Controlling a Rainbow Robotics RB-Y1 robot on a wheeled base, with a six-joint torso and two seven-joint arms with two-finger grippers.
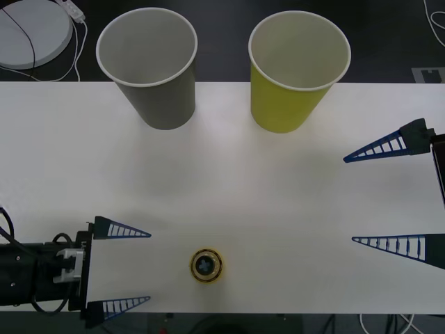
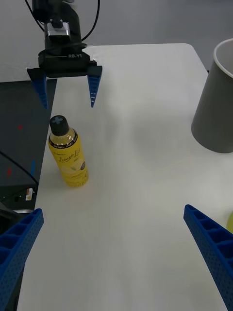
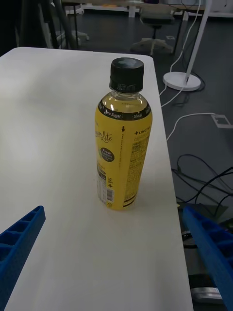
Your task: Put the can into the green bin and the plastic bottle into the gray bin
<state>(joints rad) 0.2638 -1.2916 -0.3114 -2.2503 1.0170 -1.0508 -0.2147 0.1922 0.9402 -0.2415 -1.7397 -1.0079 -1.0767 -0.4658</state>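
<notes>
The plastic bottle (image 1: 206, 266), yellow with a black cap, stands upright near the front edge of the white table (image 1: 243, 195). My left gripper (image 1: 149, 267) is open just to its left, level with it and not touching; the bottle (image 3: 121, 146) stands a short way beyond its fingertips (image 3: 29, 228). My right gripper (image 1: 350, 200) is open at the table's right side, holding nothing. From there I see the bottle (image 2: 69, 155) and the left gripper (image 2: 69, 105) behind it. The gray bin (image 1: 147, 66) stands at the back left, the green bin (image 1: 297, 69) at the back right. The can is out of view.
Both bins stand upright on the table's far edge with open mouths. A white round stand base (image 1: 31, 28) with a cable lies on the dark floor behind the table. Cables (image 3: 204, 170) run over the floor past the table edge beside the bottle.
</notes>
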